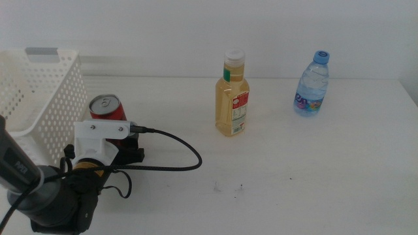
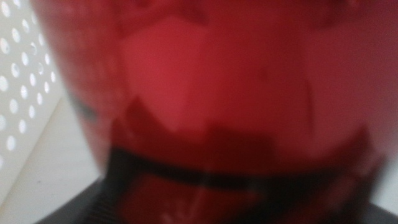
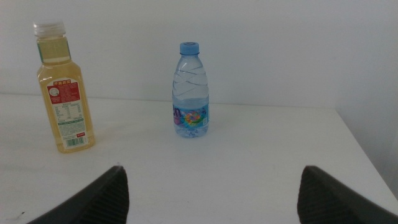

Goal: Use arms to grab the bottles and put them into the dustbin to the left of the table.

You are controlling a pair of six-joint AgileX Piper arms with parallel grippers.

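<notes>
A red soda can [image 1: 106,108] stands upright right beside the white dustbin [image 1: 39,98] at the table's left. My left gripper [image 1: 110,134] comes in from the bottom left and is at the can. Its white mount hides the can's lower half. In the left wrist view the can [image 2: 217,93] fills the picture, blurred and very close. The yellow-liquid bottle [image 1: 233,98] stands upright mid-table and the blue-capped water bottle [image 1: 311,85] at the back right. My right gripper [image 3: 214,199] is open and empty, facing both bottles [image 3: 65,93] [image 3: 190,93] from a distance.
The dustbin's perforated wall [image 2: 18,93] is close beside the can. A black cable [image 1: 176,153] loops over the white table [image 1: 294,170] from the left arm. The table's back edge [image 3: 367,162] runs close behind the water bottle.
</notes>
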